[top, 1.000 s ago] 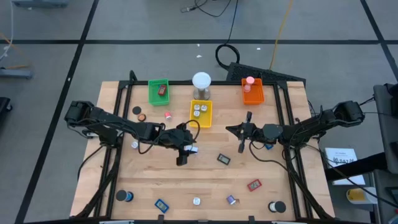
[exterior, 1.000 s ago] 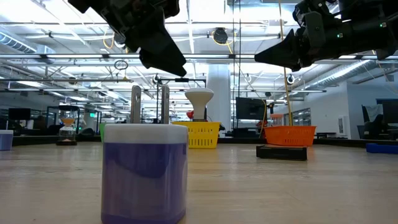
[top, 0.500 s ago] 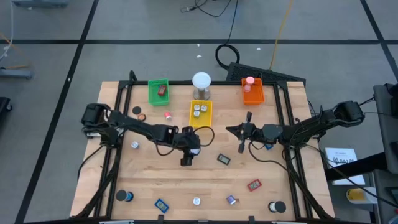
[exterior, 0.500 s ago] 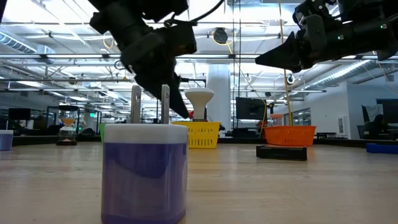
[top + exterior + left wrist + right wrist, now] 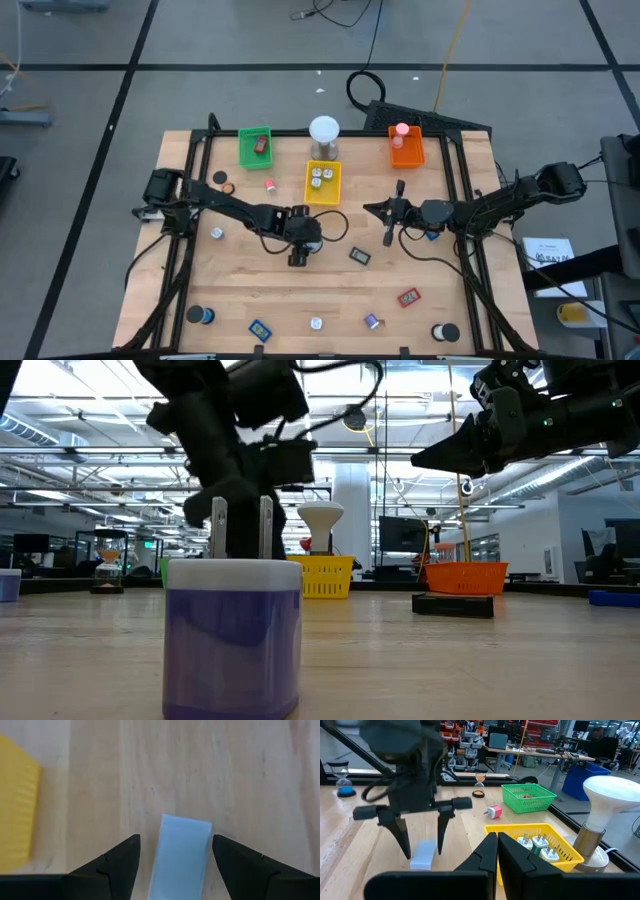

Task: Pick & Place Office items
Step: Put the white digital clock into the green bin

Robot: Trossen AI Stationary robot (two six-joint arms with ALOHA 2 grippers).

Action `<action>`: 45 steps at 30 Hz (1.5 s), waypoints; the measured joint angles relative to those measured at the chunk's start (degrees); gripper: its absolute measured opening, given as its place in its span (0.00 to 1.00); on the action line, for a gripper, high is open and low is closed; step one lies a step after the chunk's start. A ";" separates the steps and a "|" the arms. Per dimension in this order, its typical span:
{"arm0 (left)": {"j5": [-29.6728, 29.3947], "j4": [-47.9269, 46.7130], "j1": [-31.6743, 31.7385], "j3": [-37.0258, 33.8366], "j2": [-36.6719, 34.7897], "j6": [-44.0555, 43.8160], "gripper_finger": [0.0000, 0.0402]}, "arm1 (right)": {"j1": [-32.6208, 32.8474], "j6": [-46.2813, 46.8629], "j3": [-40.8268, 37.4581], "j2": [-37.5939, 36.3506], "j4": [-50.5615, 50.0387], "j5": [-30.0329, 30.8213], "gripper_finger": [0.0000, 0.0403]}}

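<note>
Straddling a pale blue block (image 5: 179, 855) lying on the wood surface (image 5: 250, 780) nr the yellow tray (image 5: 17, 805), left pincer (image 5: 175, 851) was wide open, empty. Block looked light, rigid; grip its long sides. Right pincer (image 5: 498, 845) hovered shut, waiting.

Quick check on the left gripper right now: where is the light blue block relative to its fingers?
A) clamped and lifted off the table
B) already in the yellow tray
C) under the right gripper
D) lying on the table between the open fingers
D: the left wrist view shows the light blue block flat on the table, with the left gripper open around it, neither finger touching it.
</note>
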 joint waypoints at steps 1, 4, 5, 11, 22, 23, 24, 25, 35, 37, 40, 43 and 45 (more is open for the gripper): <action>0.00 0.19 0.11 0.00 0.59 0.18 0.63 | 0.00 0.00 0.00 -0.01 -0.05 0.00 0.01; 0.60 0.23 0.55 0.04 1.61 1.40 0.63 | 0.00 0.00 0.00 0.00 -0.15 0.00 0.01; 1.28 0.22 0.57 0.04 1.64 1.59 0.63 | 0.00 0.00 0.00 0.00 -0.14 -0.01 0.01; 3.00 -0.87 0.58 0.04 1.64 0.13 0.55 | 0.00 0.00 0.00 0.00 -0.15 0.01 0.01; -1.82 -12.75 0.67 -0.15 -4.62 0.34 0.38 | 0.01 0.00 0.00 0.00 -0.25 0.01 0.01; -3.59 -14.42 0.67 -0.09 -6.78 -0.43 0.38 | 0.01 0.00 0.00 0.00 -0.21 0.01 0.01; -5.50 -16.17 0.67 -0.05 -8.99 -1.21 0.38 | 0.00 0.00 0.00 0.00 -0.28 0.01 0.01; -7.12 -17.99 0.67 0.07 -11.35 -2.08 0.38 | 0.00 0.02 0.00 0.00 -0.46 0.01 0.01; -18.64 -28.71 6.02 0.02 -30.64 -14.37 0.39 | 0.01 0.02 0.00 0.00 -0.58 0.01 0.01; -20.09 -30.48 8.28 0.02 -32.86 -17.96 0.40 | 0.02 0.02 0.00 0.00 -0.58 0.01 0.01; -21.40 -32.71 12.01 0.02 -34.31 -22.57 0.42 | 0.00 0.02 0.00 0.00 -0.59 0.01 0.01; -23.51 -33.97 16.29 -0.02 -34.36 -24.56 0.41 | 0.01 0.02 0.00 0.00 -0.59 0.01 0.01; -24.38 -32.45 19.93 -0.80 -34.38 -25.46 0.40 | 0.00 0.02 0.00 0.00 -0.59 0.01 0.01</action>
